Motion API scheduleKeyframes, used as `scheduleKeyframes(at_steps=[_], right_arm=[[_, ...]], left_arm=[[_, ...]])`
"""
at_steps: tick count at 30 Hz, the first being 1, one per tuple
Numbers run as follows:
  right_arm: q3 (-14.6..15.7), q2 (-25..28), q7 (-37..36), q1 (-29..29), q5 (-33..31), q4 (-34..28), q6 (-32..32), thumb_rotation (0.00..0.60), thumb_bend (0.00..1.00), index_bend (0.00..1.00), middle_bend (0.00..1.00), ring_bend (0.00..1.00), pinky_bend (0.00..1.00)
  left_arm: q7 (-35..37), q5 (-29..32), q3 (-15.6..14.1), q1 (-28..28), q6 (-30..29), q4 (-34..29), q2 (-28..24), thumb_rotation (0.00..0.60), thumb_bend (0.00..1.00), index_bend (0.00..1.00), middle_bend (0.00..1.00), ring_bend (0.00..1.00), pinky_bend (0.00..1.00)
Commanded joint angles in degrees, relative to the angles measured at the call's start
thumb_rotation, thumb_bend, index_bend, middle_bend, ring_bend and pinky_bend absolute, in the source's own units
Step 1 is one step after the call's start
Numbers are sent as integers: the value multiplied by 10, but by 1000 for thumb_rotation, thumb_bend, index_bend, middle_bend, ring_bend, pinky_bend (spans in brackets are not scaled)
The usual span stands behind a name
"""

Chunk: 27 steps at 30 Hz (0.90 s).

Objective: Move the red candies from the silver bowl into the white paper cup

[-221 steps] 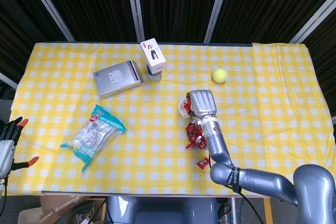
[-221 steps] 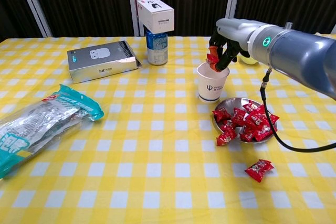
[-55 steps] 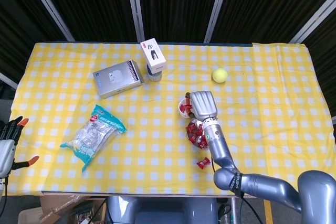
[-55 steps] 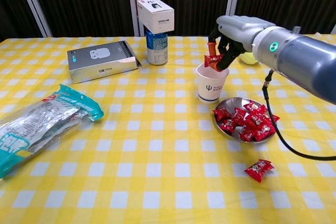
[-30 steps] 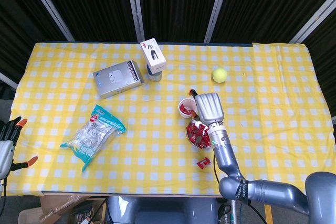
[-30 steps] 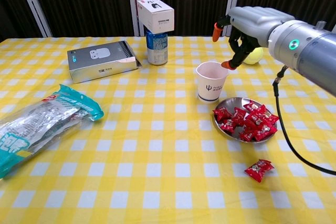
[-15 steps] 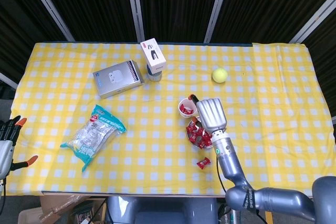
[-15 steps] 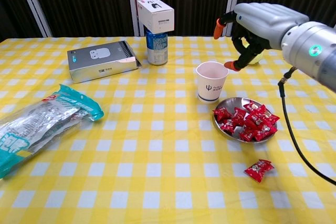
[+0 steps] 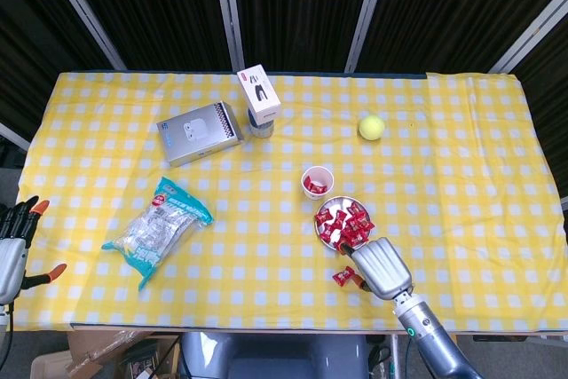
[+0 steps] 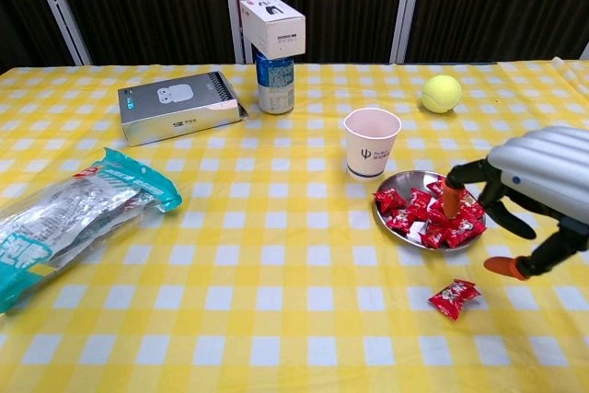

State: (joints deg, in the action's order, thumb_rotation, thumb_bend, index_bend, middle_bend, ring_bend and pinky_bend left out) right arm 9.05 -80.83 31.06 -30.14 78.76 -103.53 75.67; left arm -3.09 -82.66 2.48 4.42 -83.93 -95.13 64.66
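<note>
The white paper cup (image 9: 317, 181) (image 10: 372, 142) stands upright, and the head view shows red candies inside it. Just to its near right sits the silver bowl (image 9: 319, 225) (image 10: 406, 180), holding several red candies (image 9: 346, 224) (image 10: 433, 213). One loose red candy (image 9: 343, 275) (image 10: 454, 295) lies on the cloth in front of the bowl. My right hand (image 9: 382, 266) (image 10: 538, 190) hovers at the bowl's near right side, fingers spread and holding nothing, one orange fingertip (image 10: 451, 200) over the candies. My left hand (image 9: 11, 248) hangs open off the table's left edge.
A tennis ball (image 9: 370, 127) (image 10: 441, 94) lies behind the cup. A white box (image 9: 259, 95) (image 10: 273, 25) rests on a can (image 10: 274, 72) at the back, a grey box (image 9: 200, 132) (image 10: 179, 106) beside it. A plastic bag (image 9: 155, 228) (image 10: 64, 218) lies at the left.
My right hand held a red candy over the cup, then opened and left it there. It has since swung back and down to the near right side of the bowl.
</note>
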Motion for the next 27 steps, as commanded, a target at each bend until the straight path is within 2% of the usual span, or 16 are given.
scheduleKeyframes(at_steps=[1,18,27], right_arm=[[8,-15,-15,17,8,24,-5,600,288,430,790,895,906],[-21,-78,-15,37,-17,99,-58,600,288,441,790,894,905],[-36,-91,-16,40,-25,118,-79,600,288,499,790,895,906]], left_arm=[[-1,-1,0,0,-1,0,2,600,39,0,0,0,0],[2,4,2,0,1,2,1,600,40,0,0,0,0],[3,5,2,0,3,2,0,600,40,0,0,0,0]])
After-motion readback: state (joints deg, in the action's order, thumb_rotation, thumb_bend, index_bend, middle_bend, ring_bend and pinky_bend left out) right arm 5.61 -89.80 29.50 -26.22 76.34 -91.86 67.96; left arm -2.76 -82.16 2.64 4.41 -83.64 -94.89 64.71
